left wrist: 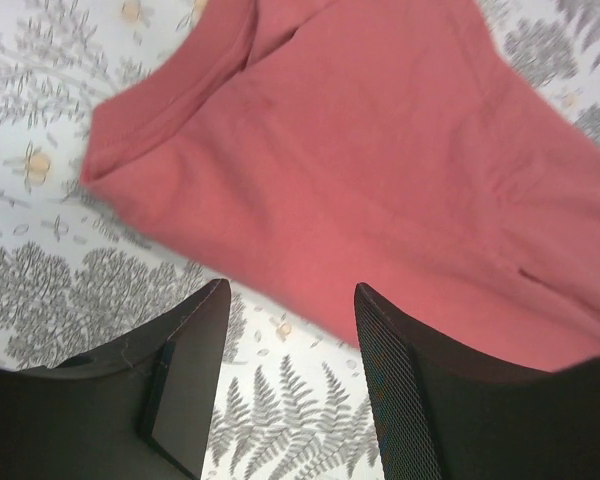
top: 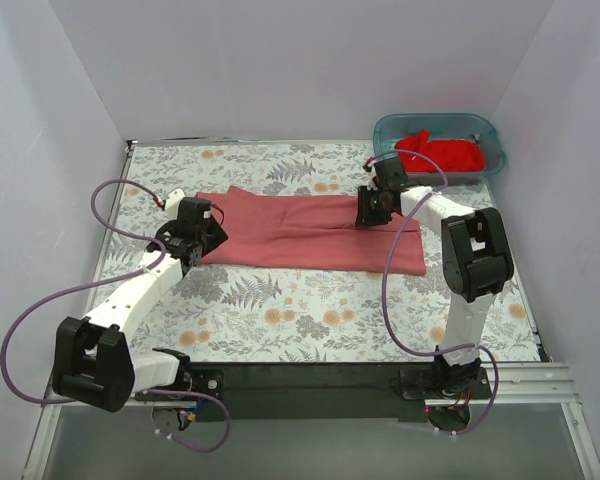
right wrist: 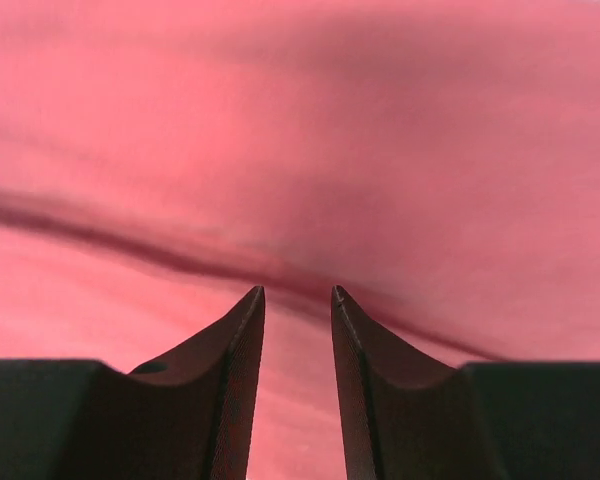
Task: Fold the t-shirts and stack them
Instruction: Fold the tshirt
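The left fingers (left wrist: 190, 380) stand well apart and empty above the floral tabletop (top: 280, 310), at the edge of the partly folded salmon-red t-shirt (top: 310, 232). The right fingers (right wrist: 230, 400), narrowly parted, meet a crease in it; whether they pinch cloth we cannot tell. The red t-shirt (top: 440, 152) lies heaped in the teal tub (top: 430, 117).

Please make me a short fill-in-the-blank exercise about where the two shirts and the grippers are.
1. The red t-shirt lies in the teal ___.
2. The salmon t-shirt lies partly folded on the ___.
3. The left gripper, jaws open, holds ___.
4. The right gripper is over the ___ t-shirt.

Missing words: tub; table; nothing; salmon.
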Tool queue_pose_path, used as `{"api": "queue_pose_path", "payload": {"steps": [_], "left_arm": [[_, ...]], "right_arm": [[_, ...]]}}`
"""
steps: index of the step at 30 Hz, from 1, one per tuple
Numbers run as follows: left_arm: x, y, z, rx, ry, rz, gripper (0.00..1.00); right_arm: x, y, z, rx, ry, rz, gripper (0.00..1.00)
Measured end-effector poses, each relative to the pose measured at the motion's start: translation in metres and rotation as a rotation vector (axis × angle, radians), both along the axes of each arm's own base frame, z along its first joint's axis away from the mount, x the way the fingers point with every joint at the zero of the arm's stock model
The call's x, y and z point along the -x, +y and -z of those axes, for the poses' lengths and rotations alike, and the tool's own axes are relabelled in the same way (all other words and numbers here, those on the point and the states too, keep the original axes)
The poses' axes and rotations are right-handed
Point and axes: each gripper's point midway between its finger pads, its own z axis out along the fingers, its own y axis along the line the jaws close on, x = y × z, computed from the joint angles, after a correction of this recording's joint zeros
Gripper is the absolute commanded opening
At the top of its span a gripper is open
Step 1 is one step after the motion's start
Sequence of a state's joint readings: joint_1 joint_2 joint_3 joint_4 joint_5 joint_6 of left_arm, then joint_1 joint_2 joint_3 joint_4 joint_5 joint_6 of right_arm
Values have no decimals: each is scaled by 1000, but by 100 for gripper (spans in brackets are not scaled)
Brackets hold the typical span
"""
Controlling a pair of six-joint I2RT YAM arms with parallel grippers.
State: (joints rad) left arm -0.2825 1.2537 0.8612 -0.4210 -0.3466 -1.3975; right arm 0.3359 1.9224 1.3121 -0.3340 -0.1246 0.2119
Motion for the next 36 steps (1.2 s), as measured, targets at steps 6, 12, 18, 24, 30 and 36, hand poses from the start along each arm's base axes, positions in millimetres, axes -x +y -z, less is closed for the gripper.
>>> {"api": "queue_pose_path", "payload": {"steps": [6,12,18,24,30,36], "left_arm": [[22,9,27,37,77,-26,52],[15,52,43,128,119,-178,55],[19,59,82,197,249,-231,58],[17,73,96,225,271,-289,54],[14,82,107,236,285,-325,48],[8,81,109,246,272,-320,27]], "right_arm": [[-24,-34,-17,-52,-55,107,46],[29,-89,-34,-238,-53,253,59],[71,-117,-30,-407,-63,399,65],[85,-110,-24,-524,-59,425,63],[84,-121,-13,-592,-55,483,61],[96,-133,7,-644,-1,557,60]]}}
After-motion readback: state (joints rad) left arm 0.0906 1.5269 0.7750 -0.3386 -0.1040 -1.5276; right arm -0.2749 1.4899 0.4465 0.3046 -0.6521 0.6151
